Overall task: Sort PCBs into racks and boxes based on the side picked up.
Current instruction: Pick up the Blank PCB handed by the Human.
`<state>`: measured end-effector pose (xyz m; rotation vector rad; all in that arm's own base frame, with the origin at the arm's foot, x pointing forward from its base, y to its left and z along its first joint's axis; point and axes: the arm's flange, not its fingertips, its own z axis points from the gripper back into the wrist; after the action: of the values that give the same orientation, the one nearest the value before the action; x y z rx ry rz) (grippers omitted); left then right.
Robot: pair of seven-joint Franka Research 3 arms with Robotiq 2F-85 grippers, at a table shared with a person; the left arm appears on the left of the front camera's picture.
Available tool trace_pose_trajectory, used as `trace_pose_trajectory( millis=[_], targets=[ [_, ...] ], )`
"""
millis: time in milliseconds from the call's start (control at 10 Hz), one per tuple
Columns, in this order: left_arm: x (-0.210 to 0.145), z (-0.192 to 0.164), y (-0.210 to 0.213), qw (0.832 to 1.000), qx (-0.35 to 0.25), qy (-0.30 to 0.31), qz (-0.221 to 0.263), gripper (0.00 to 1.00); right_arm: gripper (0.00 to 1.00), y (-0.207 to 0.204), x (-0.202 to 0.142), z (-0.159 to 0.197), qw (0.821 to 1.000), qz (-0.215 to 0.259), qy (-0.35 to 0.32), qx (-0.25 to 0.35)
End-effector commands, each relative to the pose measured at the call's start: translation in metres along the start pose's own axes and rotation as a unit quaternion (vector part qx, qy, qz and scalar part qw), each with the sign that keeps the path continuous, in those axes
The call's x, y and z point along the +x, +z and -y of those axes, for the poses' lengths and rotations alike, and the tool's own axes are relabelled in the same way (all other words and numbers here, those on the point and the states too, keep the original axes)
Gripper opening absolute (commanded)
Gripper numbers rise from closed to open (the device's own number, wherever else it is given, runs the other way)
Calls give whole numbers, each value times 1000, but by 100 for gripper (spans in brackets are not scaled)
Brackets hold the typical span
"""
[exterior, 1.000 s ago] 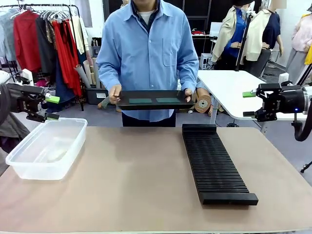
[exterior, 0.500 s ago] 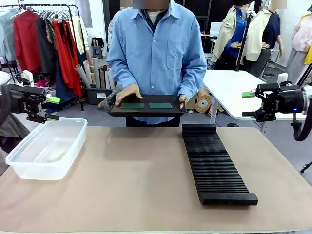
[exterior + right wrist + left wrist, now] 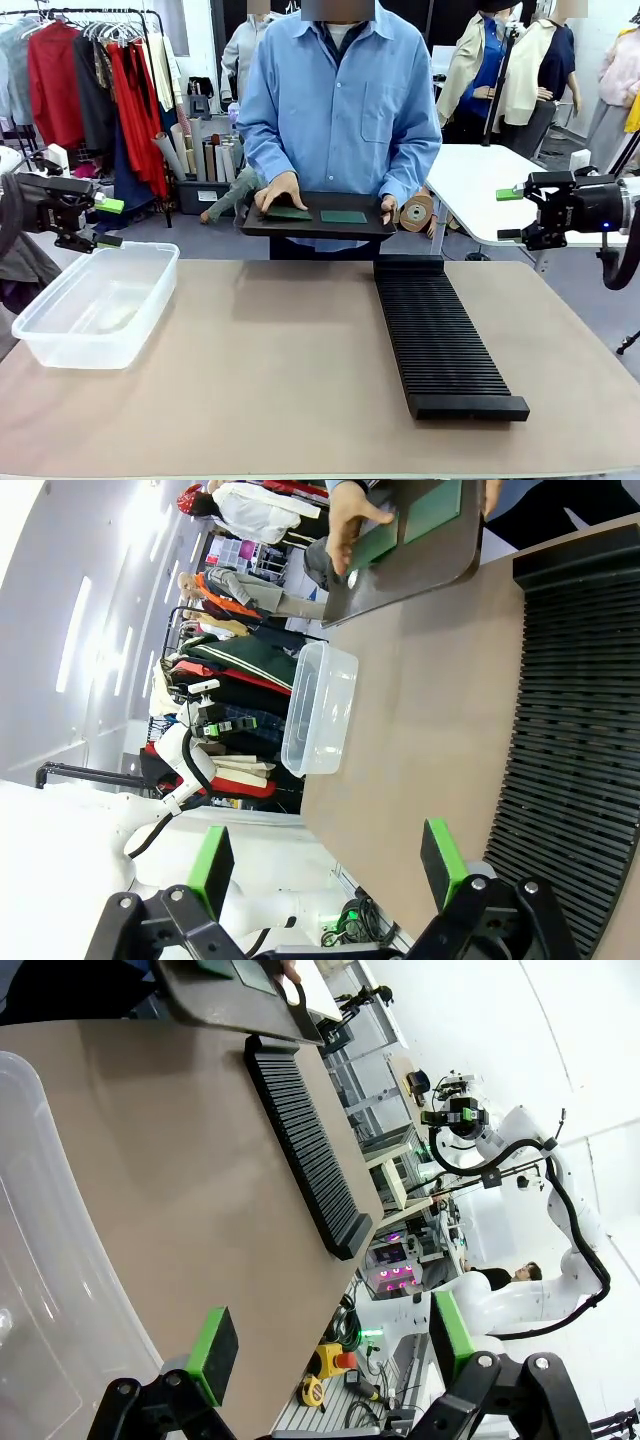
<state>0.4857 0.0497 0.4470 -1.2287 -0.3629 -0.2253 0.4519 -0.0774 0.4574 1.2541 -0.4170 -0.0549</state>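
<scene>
At upper centre a person point(image 3: 335, 100) holds a black tray point(image 3: 318, 230) with two circuit boards point(image 3: 344, 216) level, apparently offering them for pickup, while the left gripper point(image 3: 108, 222) by the tub point(image 3: 60, 330) and right gripper point(image 3: 510, 214) at far right hang spread, empty.

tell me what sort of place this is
Probably a robotics research lab or test workshop rather than a factory: a table set with a slotted black rack and a clear tub, and a rail of hanging clothes behind.

Tub point(image 3: 95, 300) left on table point(image 3: 280, 380), rack point(image 3: 440, 335) right; 2 PCBs point(image 3: 344, 216) on tray point(image 3: 316, 231) held by person point(image 3: 335, 100) behind table
</scene>
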Motion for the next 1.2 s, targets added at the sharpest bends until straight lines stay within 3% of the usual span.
trace_pose_trajectory(
  millis=[0,1100],
  targets=[
    [1,2,0,1000,1,7,3,100,100,0,0,-2,1000,-1,2,-4],
    [1,2,0,1000,1,7,3,100,100,0,0,-2,1000,-1,2,-4]
  ],
)
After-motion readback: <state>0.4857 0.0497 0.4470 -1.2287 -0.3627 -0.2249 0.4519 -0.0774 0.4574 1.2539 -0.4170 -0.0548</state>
